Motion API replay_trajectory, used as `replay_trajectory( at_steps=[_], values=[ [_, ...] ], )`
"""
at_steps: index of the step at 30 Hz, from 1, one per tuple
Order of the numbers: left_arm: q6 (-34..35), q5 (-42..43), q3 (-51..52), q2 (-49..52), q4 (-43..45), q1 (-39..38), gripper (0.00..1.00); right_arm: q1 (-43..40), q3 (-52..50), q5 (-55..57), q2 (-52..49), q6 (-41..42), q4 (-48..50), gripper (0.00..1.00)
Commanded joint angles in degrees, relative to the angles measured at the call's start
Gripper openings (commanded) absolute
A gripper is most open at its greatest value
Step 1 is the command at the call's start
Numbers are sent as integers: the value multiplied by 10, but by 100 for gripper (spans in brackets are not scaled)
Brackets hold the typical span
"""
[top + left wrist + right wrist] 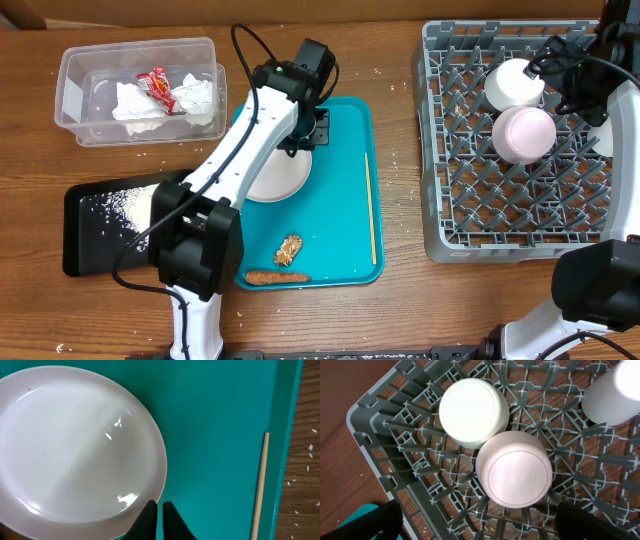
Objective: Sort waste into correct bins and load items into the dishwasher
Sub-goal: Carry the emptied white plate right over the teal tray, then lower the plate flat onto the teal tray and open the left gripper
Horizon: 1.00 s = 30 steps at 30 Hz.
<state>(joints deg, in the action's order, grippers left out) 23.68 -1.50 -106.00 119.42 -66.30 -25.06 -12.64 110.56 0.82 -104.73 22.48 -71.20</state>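
Note:
A white plate [75, 445] lies on the teal tray [220, 420], with a thin wooden stick [261, 485] along the tray's right side. My left gripper [160, 506] is shut at the plate's right rim, with only teal showing in the slit between its fingertips. In the grey dish rack [385, 455] a small white cup [474, 412] and a pale pink bowl [515, 467] stand upside down, touching. Above them my right gripper [482, 522] is open wide and empty. On the tray's near end lie a brown lump [289, 250] and a brown-orange food stick [277, 278].
The clear tub [75, 95] at the back left holds crumpled napkins [195, 100] and a red wrapper [158, 85]. The black tray [85, 245] at the left carries rice grains [125, 205]. Another white dish [615, 390] sits in the rack. Loose rice dots the wood [305, 480].

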Motion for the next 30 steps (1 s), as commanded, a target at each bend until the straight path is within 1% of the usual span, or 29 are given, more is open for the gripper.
replay_trajectory(
  at_steps=[1,2,3,5,10,11,12,13,14,15,16,23,30],
  values=[
    [-19,3,1,3,2,-14,18,0,8,-1,11,3,2,100],
    [-19,-12,1,3,2,-16,25,0,8,-1,11,3,2,100],
    [-19,-31,1,3,2,-16,35,0,8,-1,11,3,2,100],
    [-19,-56,1,3,1,-16,41,0,8,-1,11,3,2,100],
    [-19,-98,1,3,3,-14,42,0,8,-1,11,3,2,100],
    [-19,-101,2,3,4,-14,40,0,8,-1,10,3,2,100],
    [-19,-104,2,5,4,-14,35,0,8,-1,11,3,2,100],
    [-19,-108,2,8,4,-14,24,0,8,-1,11,3,2,100],
    [-19,-113,2,12,4,-14,15,0,8,-1,11,3,2,100],
    [-19,-123,2,17,5,-14,11,0,8,-1,11,3,2,100],
    [-18,-136,3,24,6,-14,4,0,8,-1,11,3,2,100],
    [-18,-136,3,93,6,-15,4,0,8,-1,11,3,2,100],
    [-16,-87,3,115,12,-16,4,0,8,-1,11,3,2,100]
  ],
)
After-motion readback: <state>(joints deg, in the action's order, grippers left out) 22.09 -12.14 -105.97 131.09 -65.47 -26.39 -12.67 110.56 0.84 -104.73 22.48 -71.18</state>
